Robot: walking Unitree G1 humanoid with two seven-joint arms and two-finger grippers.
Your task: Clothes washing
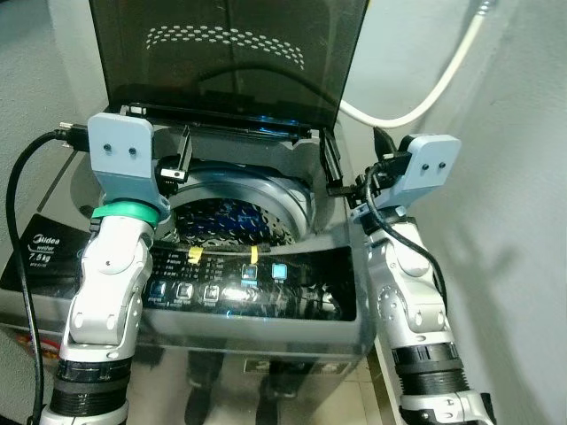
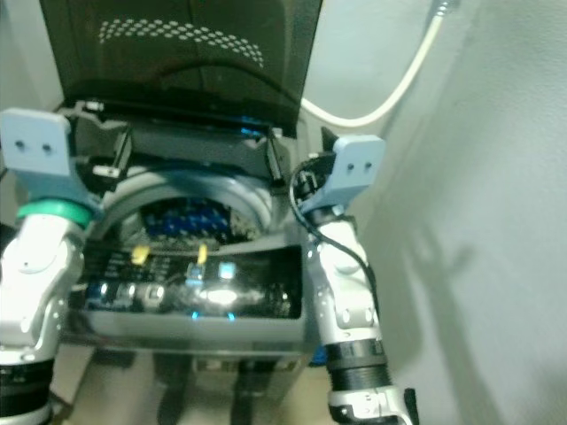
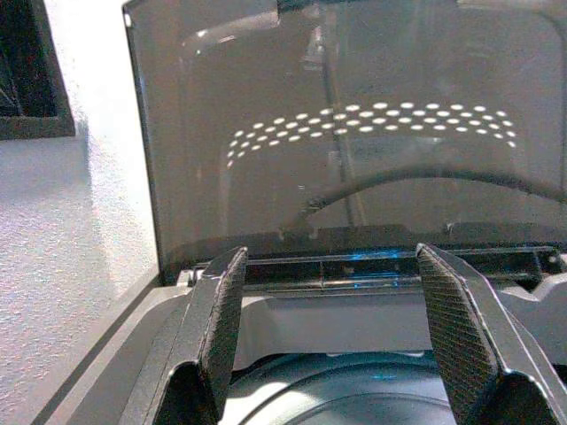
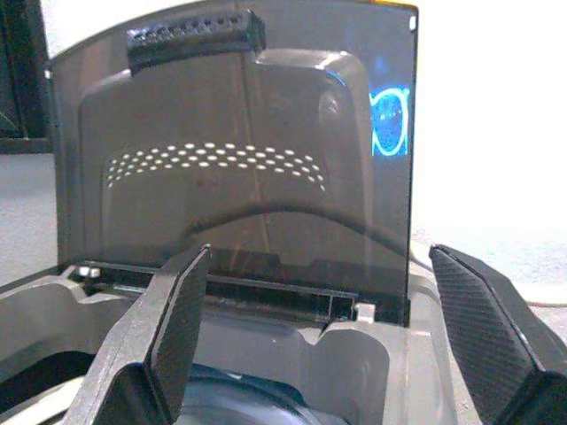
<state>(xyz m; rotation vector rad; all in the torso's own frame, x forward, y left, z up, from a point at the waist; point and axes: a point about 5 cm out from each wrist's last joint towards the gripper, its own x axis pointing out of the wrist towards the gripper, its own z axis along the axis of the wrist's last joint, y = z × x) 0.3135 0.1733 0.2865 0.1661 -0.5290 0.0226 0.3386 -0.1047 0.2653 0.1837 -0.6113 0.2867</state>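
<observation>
A grey top-loading washing machine (image 1: 345, 266) stands before me with its smoky lid (image 1: 230, 53) raised upright. Its round drum (image 1: 235, 221) lies open below; something dark and blue shows inside, too dim to name. My left gripper (image 1: 177, 164) hovers over the left rim of the opening, open and empty, its fingers (image 3: 221, 310) aimed at the lid. My right gripper (image 1: 335, 168) hangs at the right rim, also open and empty, with its fingers (image 4: 177, 328) spread wide. The lit control panel (image 1: 257, 283) runs along the front edge.
A white hose (image 1: 425, 88) curves down behind the machine on the right. A white wall (image 1: 514, 221) stands close to my right arm. A black label (image 1: 44, 252) sits on the machine's left top. A black cable (image 1: 18, 221) loops beside my left arm.
</observation>
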